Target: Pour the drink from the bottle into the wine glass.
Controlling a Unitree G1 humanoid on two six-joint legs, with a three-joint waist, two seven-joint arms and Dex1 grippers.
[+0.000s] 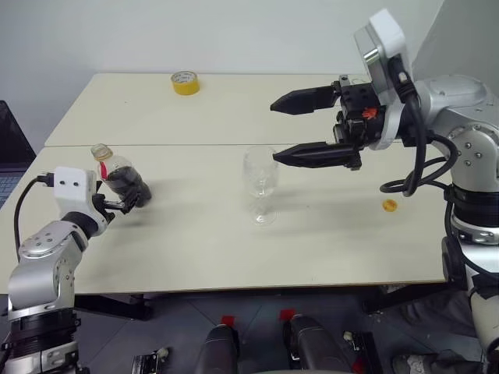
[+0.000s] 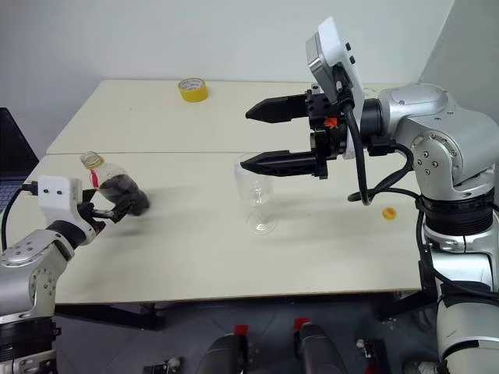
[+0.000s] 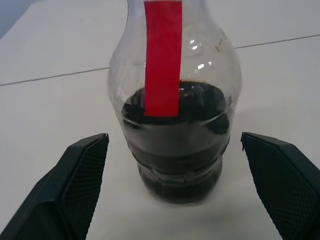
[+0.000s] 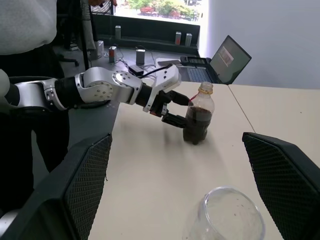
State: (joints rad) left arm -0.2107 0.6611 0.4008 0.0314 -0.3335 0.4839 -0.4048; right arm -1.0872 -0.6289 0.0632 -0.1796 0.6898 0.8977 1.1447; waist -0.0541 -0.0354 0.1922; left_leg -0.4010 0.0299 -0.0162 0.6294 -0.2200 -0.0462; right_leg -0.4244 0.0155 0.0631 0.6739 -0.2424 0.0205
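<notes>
The pour has not begun, and by the look of it even the grasp is still to come. The small squat clear plastic bottle (image 1: 118, 176), with a bulbous body and a red label strip, stands upright on the cream table (image 1: 195, 241) at the left of the head views, its lower part filled with the dark brown cola-like drink (image 3: 175, 150). Its neck looks open, and a small yellow cap (image 1: 389, 205) lies on the table at the right, so the uncapping seems already done. The left gripper (image 3: 180, 200) has its two black fingers spread wide to either side of the bottle's base, with table showing between each finger and the plastic, so it holds nothing yet. The clear stemmed wine glass (image 1: 260, 183) stands on its round foot near the middle of the frame, well apart from the bottle, and its bowl is empty. The right gripper (image 1: 273, 128) hangs in the upper right, also wide open and empty, its lower finger level with the glass rim and just beside it. What is left: close on the bottle, lift it, carry it to the glass and tip it. A yellow tape roll (image 1: 185, 82) sits at the far edge, out of play.
</notes>
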